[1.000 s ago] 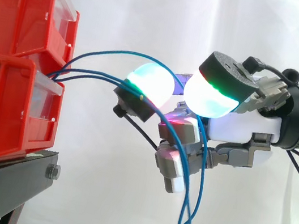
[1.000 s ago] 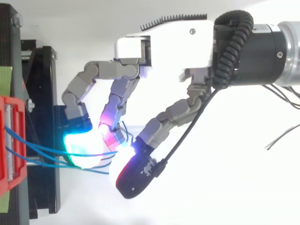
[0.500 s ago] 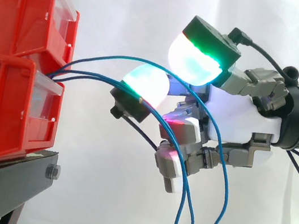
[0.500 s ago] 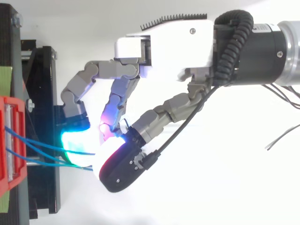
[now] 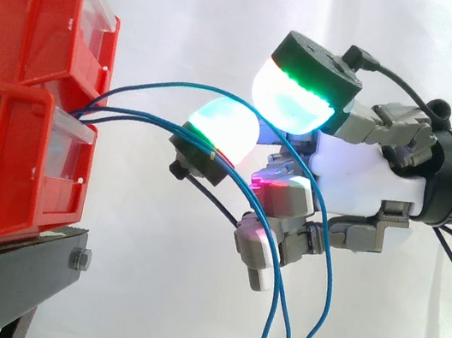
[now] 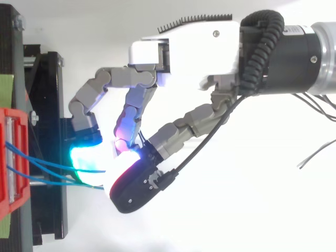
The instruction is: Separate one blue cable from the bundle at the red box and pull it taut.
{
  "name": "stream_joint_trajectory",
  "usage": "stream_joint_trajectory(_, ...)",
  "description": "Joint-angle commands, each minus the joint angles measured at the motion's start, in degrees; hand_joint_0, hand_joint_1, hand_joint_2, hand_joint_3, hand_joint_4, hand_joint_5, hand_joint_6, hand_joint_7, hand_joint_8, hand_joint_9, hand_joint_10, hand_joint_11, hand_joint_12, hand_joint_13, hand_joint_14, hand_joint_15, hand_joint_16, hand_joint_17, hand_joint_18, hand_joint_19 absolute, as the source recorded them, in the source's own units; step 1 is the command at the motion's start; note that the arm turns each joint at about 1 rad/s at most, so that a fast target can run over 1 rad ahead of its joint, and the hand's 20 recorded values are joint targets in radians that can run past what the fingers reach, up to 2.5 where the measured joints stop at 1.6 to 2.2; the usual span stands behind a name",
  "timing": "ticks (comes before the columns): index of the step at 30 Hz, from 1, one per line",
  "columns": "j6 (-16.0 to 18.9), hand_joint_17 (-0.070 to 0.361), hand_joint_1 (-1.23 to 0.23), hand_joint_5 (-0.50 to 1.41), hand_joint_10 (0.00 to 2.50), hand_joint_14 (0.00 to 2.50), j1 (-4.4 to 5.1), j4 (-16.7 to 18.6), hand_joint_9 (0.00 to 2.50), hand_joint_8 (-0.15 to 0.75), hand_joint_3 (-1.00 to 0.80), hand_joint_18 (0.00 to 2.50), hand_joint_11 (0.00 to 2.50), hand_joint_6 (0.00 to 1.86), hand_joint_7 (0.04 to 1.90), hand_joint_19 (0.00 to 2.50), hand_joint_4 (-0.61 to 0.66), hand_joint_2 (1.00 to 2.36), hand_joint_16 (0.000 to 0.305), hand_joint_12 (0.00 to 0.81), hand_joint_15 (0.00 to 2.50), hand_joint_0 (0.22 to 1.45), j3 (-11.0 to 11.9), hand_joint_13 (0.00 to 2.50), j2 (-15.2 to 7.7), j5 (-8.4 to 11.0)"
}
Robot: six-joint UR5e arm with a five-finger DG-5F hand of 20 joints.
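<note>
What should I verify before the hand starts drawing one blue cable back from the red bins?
1. One cable split from the bundle: ok. The top thin blue cable arcs clear above the other two blue cables.
2. Hold on that cable: cannot tell. It runs into the hand, but a firm hold is not visible.
3. Other two cables free of the hand: cannot tell. They pass close against it and drape down below.
4. Cable taut: not ok. It curves in a slack arc.
5. Cables seated at the source: ok. All three enter the gap between the stacked red plastic bins.
</note>
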Motion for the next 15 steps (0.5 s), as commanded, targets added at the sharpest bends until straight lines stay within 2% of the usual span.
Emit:
stream_joint_trajectory(1, 0.0, 0.084, -0.79, -0.06, 0.03, 0.03, -0.04, -0.07, 1.24, 0.22, -0.28, 0.78, 0.95, 0.87, 1.01, 0.73, -0.19, 1.02, 0.037, 0.283, 0.73, 0.59, 0.0, 1.0, -0.01, 0.0)
stream_joint_trajectory(9, 0.0, 0.085, -0.83, -0.05, 0.03, 0.03, -0.04, -0.25, 1.28, 0.216, -0.18, 0.81, 0.96, 0.88, 1.14, 0.73, -0.23, 1.02, 0.038, 0.284, 0.74, 0.59, -0.09, 1.02, -0.01, 0.0)
stream_joint_trajectory(15, 0.0, 0.084, -0.84, -0.04, 0.03, 0.03, -0.04, -0.25, 1.31, 0.205, -0.15, 0.81, 0.97, 0.89, 1.14, 0.73, -0.26, 1.02, 0.037, 0.28, 0.75, 0.6, -0.09, 1.04, -0.01, 0.09)
